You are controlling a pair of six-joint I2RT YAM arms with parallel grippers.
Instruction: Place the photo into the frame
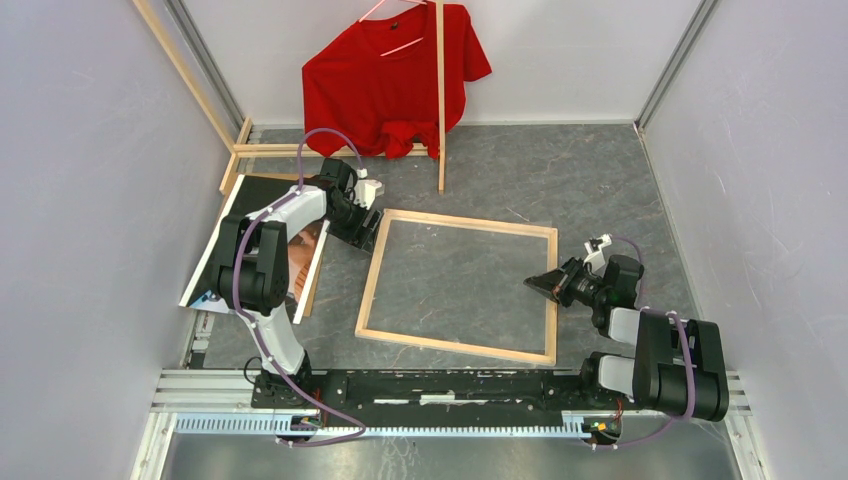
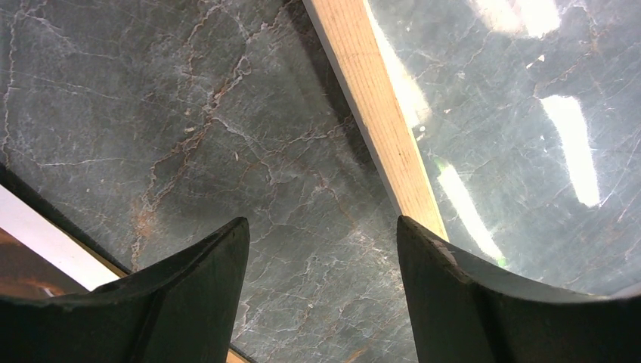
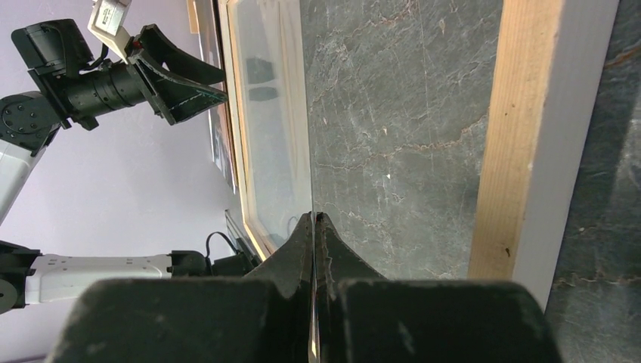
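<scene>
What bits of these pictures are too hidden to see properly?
1. Large dark-and-orange paper photo: top view, the black-and-white left arm covers its middle, so the people are unclear.
2. Red T-shirt: top view, its top is cut off by the picture's upper edge.
3. Thin clear sheet pinched by the right end effector: nearly invisible in the top view; the right wrist view shows only part.
</scene>
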